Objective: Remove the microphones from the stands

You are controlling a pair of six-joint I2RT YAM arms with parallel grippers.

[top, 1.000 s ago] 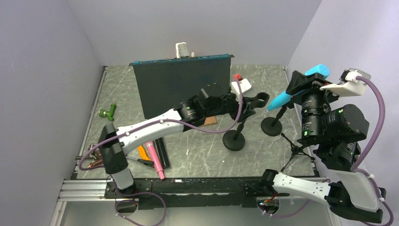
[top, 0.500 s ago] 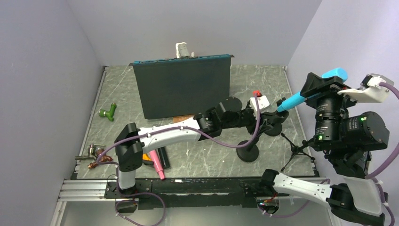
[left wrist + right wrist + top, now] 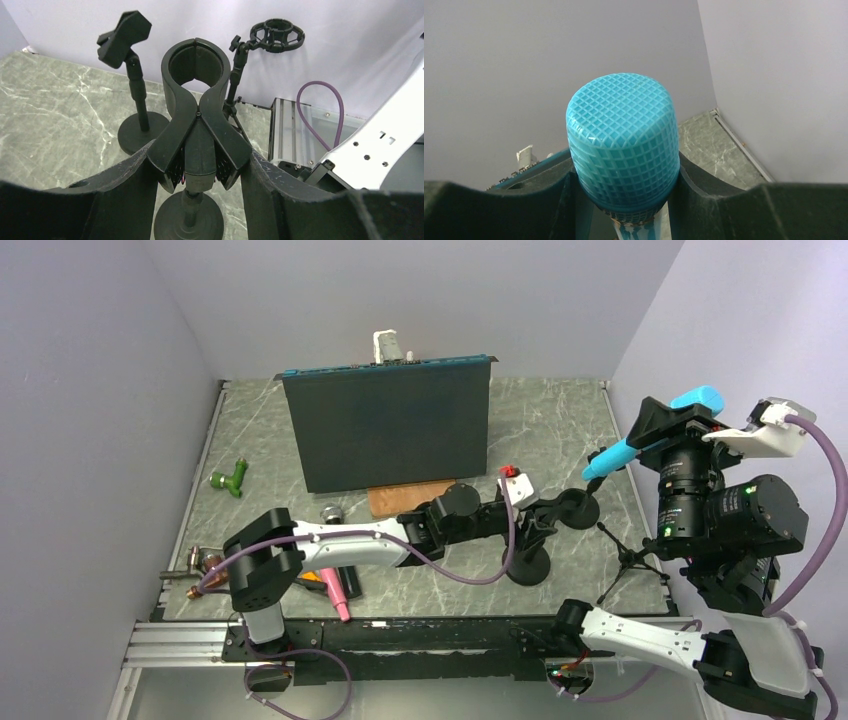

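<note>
At the near edge of the marbled table (image 3: 440,590), a pink microphone (image 3: 335,592) and a copper fitting (image 3: 203,578) lie beside the left arm's base. A link of that arm overlaps the pink microphone's upper end. Further in, the left gripper (image 3: 200,160) is closed on the handles of the clip (image 3: 196,100) atop the stand (image 3: 530,565), one finger against each handle. The clip's ring is shut and holds nothing. From above, the gripper hides the stand's pole, and only the round base shows. To its right stand a tripod (image 3: 625,558) carrying a ring mount and a second stand (image 3: 137,95). The blue microphone (image 3: 700,398) is off the stand, held aloft at the table's right side by the right gripper (image 3: 624,195). The fingers are clamped at the base of its mesh head, and its tail tilts down toward the stands. The fingers conceal the middle of its body. Farthest back, a dark board (image 3: 385,430) stands upright, with a wooden block (image 3: 405,497) at its foot and a green piece (image 3: 230,478) to its left. A white object (image 3: 388,344) behind the board is cut off and cannot be identified.
</note>
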